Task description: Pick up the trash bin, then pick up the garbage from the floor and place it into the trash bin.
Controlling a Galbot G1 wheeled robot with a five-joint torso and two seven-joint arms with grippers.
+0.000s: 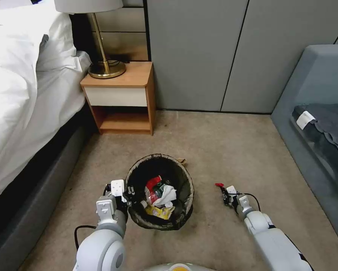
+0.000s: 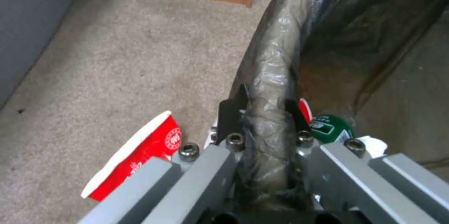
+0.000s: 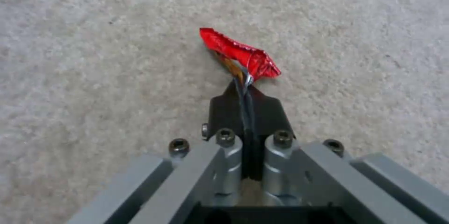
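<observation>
On the carpet [image 1: 214, 150] before the nightstand [image 1: 120, 98], the bin [image 1: 159, 192] stands with its dark liner folded over the rim, and the left gripper [image 2: 259, 111] is closed on that rim, one finger outside and one inside. Inside the bin lie a green bottle [image 2: 329, 129], white tissue [image 1: 168, 194] and a yellow wrapper [image 1: 159, 211], while a red-and-white cup [image 2: 135, 157] lies on the floor just beside the bin's outer wall. To the right of the bin, the right gripper [image 3: 245, 85] hangs low over the carpet with its fingers pressed together on a crumpled red wrapper [image 3: 238, 53].
</observation>
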